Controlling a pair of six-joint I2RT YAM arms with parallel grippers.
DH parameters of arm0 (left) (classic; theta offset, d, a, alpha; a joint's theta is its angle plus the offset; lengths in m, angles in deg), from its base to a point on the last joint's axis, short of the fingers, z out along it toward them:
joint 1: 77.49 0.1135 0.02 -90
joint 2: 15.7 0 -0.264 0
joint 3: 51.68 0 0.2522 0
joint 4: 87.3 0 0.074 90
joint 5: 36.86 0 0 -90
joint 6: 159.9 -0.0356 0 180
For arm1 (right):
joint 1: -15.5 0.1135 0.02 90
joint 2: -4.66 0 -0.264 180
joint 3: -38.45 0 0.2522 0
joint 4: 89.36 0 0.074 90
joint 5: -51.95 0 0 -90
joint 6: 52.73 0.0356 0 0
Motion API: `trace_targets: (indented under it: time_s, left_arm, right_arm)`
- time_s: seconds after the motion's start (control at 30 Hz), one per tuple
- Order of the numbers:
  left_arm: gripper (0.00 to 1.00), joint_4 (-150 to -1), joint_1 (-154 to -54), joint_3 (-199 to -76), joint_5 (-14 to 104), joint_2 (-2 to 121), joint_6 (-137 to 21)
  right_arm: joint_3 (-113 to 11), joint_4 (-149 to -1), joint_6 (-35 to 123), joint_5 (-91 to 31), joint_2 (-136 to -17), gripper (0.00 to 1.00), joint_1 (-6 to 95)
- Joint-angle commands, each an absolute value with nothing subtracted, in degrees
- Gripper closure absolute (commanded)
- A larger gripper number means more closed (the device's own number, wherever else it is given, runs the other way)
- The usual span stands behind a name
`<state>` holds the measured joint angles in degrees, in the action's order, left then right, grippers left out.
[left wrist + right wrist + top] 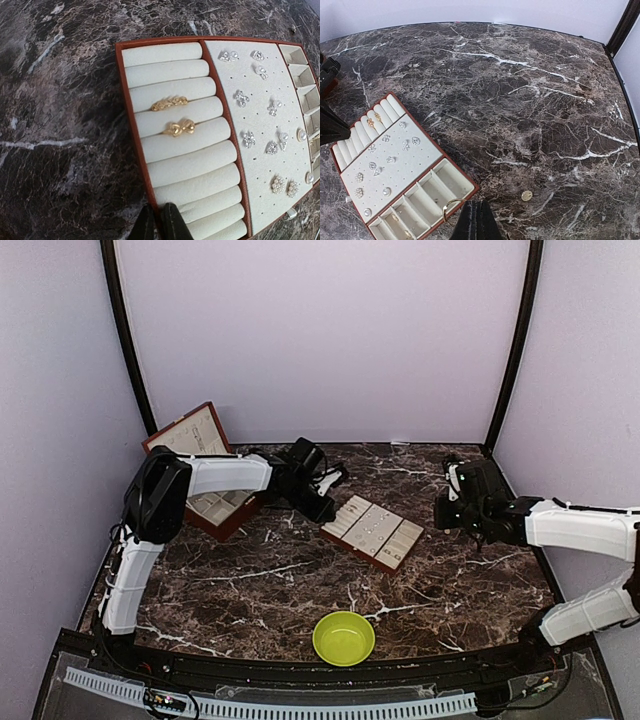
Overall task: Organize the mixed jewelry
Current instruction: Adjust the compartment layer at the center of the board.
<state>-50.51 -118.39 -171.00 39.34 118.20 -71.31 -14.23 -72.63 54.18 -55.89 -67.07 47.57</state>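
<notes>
While the left end effector (pixel 158 210) hangs over the end of the tray (pixel 192 167) that holds the padded rolls, we see its fingers drawn almost together. We cannot tell whether they pinch anything.

Most of the jewelry sits on this tray. Two gold rings are tucked between the rolls, a leafy one (pixel 170 103) and a bow-shaped one (pixel 180 128) one groove apart. Sparkly earrings (pixel 242 98) and pearl studs (pixel 302 134) are pinned across the flat panel beside the rolls. At the far end are the small compartments, and a little gold disc (pixel 526 195) lies loose on the counter (pixel 530 100) near that corner.

The right end effector (pixel 476 210) is closed, its fingers pressed together on a gold hoop that hangs clear of the tray.

The tray lies mid-counter between the two arms. An open red-brown box (pixel 190 432) stands at the back left, and a green bowl (pixel 344 638) sits well apart at the front.
</notes>
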Motion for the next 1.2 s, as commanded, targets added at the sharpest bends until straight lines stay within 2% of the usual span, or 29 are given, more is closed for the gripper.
trace_targets:
  time_s: [0.0,0.23,0.57,0.63,0.77,0.83,0.97,1.17]
  left_arm:
    - [0.89,-44.5,-118.0,-168.5,36.4,116.5,-80.5]
    - [0.89,-48.3,-118.1,-168.8,35.5,116.6,-87.6]
    - [0.86,-51.5,-118.0,-170.5,34.6,117.3,-88.8]
    - [0.81,-51.6,-117.8,-171.8,34.2,117.4,-88.6]
    - [0.57,-51.5,-117.3,-175.7,32.0,117.4,-86.9]
    - [0.52,-51.3,-117.3,-178.3,31.3,117.2,-86.0]
    - [0.45,-52.4,-117.3,-181.3,29.6,115.6,-83.8]
    - [0.43,-57.3,-117.3,-176.0,29.4,109.1,-77.2]
  right_arm:
    - [-13.2,-74.3,54.8,-54.3,-66.1,1.00,47.4]
    - [-13.2,-74.2,54.5,-53.2,-66.7,1.00,47.6]
    - [-13.0,-74.6,54.9,-52.8,-66.4,1.00,48.0]
    - [-12.9,-74.7,54.9,-52.7,-66.0,1.00,48.2]
    - [-13.1,-74.9,54.7,-52.3,-65.5,1.00,48.6]
    - [-13.3,-75.1,54.7,-52.2,-65.5,1.00,48.9]
    - [-14.0,-75.1,55.0,-52.4,-65.7,1.00,49.9]
    - [-14.0,-75.4,56.4,-52.4,-65.3,1.00,51.9]
